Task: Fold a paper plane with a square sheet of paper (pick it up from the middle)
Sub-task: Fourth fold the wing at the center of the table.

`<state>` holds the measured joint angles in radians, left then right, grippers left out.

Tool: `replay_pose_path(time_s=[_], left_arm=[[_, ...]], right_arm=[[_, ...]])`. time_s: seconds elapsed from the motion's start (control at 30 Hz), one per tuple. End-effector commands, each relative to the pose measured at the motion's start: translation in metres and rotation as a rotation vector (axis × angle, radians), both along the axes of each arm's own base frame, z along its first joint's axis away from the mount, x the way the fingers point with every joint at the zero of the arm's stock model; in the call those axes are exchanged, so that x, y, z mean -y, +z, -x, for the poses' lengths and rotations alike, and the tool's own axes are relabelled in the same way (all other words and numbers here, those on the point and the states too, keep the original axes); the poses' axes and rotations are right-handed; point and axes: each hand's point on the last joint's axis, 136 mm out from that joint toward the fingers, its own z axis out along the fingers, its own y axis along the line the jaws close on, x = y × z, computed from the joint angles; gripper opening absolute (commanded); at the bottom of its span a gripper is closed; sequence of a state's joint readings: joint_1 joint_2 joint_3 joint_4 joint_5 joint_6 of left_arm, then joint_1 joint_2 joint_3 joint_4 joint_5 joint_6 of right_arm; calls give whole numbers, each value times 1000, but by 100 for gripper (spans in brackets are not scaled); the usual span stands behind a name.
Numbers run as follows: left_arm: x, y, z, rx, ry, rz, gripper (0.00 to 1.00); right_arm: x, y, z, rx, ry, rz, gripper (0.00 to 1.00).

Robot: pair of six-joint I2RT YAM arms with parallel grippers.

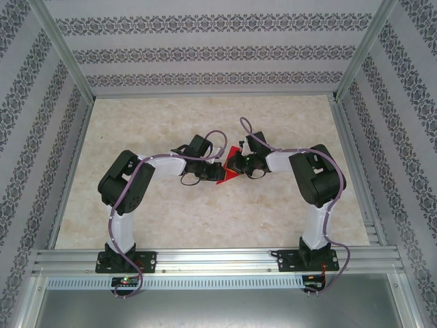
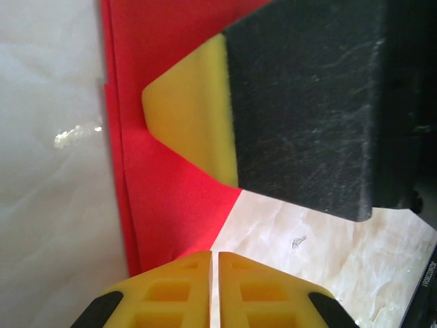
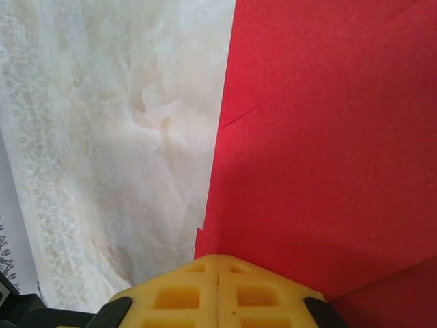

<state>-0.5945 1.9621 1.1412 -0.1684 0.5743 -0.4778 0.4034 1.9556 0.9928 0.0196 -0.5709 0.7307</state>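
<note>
1. Red paper (image 1: pixel 224 176) lies flat at the middle of the pale marbled worktop (image 1: pixel 205 219). It is partly folded, and one corner pokes out towards 6 o'clock from under the arms.
2. The left pincer (image 1: pixel 209 166) comes at it from 9 o'clock and the right pincer (image 1: pixel 235 162) from 3 o'clock. They meet over the sheet, almost nose to nose.
3. From the left wrist, its yellow fingers (image 2: pixel 194 263) sit at 6 o'clock with a hairline slit between them, so slightly open. The paper's edge runs under the left one, but I can't tell whether anything is pinched.
4. In that view the paper runs from 12 down to 7 o'clock, with a doubled edge along its 9 o'clock side and bare worktop beyond.
5. At 2 o'clock there, the right pincer's black finger shows its yellow pad (image 2: pixel 194 116), the tip resting on the red.
6. From the right wrist, its own fingers at 6 o'clock are pressed together, closed, over the paper. Red fills 12 to 5 o'clock, a crease slants up towards 2 o'clock, and worktop shows at 9 o'clock.
</note>
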Motion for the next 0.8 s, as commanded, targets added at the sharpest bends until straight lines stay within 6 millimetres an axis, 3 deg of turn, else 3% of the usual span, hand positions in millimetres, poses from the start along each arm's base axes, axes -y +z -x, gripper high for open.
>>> replay_pose_path(time_s=[0.0, 0.17, 0.43, 0.77], left_arm=[[4, 3, -9, 50, -31, 25, 11], [-6, -16, -3, 27, -41, -51, 10], [-29, -44, 22, -38, -56, -129, 8], [-48, -36, 59, -64, -81, -122, 3]], right_arm=[[16, -35, 18, -98, 0, 93, 6], [19, -39, 20, -111, 5, 108, 6], [26, -45, 24, -131, 2, 135, 6], [30, -46, 26, -141, -2, 136, 6]])
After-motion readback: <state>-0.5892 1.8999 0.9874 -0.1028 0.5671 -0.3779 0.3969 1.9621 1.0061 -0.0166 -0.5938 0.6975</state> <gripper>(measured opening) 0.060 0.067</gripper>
